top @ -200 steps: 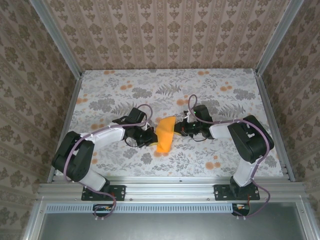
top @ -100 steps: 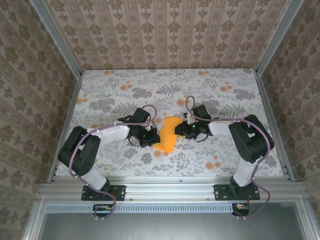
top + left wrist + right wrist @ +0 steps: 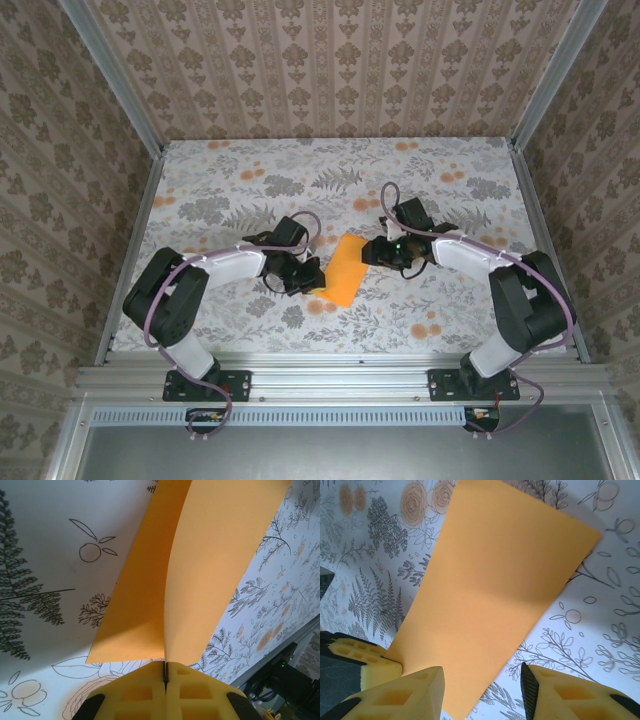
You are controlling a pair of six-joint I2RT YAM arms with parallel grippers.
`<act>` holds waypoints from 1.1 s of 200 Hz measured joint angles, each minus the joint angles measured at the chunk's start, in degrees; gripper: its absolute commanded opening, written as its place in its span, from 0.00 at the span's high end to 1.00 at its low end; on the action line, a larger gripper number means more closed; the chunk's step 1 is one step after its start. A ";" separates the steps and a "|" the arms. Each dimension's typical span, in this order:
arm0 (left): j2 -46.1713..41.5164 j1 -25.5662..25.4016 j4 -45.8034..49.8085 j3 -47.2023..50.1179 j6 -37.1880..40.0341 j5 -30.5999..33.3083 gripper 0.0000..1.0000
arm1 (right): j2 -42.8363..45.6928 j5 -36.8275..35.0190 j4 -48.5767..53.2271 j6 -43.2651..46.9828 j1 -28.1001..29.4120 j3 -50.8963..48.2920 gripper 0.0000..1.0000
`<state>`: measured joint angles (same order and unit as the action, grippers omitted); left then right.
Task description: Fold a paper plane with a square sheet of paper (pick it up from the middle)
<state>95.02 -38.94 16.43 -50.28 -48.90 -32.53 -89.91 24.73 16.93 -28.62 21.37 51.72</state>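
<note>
Paper (image 3: 344,271) is halved only; nose and wing folds remain. We pinch it in the left end effector (image 3: 165,672), the right end effector (image 3: 482,690) parted.

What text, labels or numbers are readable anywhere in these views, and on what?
None readable.
The orange paper is blank on the faces in view.
The tabletop and the walls carry only floral print, no lettering.
The left arm and right arm show no label big enough to read.
</note>
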 measured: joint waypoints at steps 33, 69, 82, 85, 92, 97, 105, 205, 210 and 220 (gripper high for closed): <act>0.00 -0.31 -0.22 0.00 -0.57 0.46 0.98 | 1.40 -0.57 -0.02 -0.07 0.00 1.40 0.53; 0.00 -0.42 -0.24 0.00 -0.81 0.87 0.97 | -0.33 -0.52 -0.52 -0.26 0.00 2.82 0.54; 0.00 -0.42 -0.24 0.00 -0.85 0.92 0.97 | -1.33 -0.74 -0.57 -0.24 0.04 2.89 0.54; 0.00 -0.42 -0.26 0.00 -0.85 0.96 0.97 | -1.55 -0.87 -0.57 -0.24 0.07 2.89 0.55; 0.00 -0.42 -0.37 0.00 -0.87 1.03 0.97 | -2.16 -1.03 -0.57 -0.22 0.13 2.93 0.55; 0.00 -0.42 -0.46 0.00 -0.90 1.03 0.97 | -2.56 -1.09 -0.61 -0.22 0.17 2.97 0.56; 0.00 -0.48 -0.61 0.00 -0.98 1.03 0.97 | -3.41 -1.18 -1.07 -0.20 0.22 2.97 0.59; 2.64 -1.27 -1.46 -1.44 -1.05 1.01 0.97 | -13.25 -1.64 -3.08 1.77 1.09 6.56 0.76; 2.89 -1.27 -1.46 -1.75 -1.05 1.01 0.97 | -13.51 -1.64 -3.08 1.86 1.09 6.58 0.77; 3.30 -1.33 -1.46 -2.38 -1.05 1.01 0.97 | -13.99 -1.64 -3.04 1.95 1.09 6.58 0.77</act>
<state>98.32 -40.27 14.96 -52.66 -49.95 -31.53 -103.90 23.09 13.89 -26.68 22.46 58.30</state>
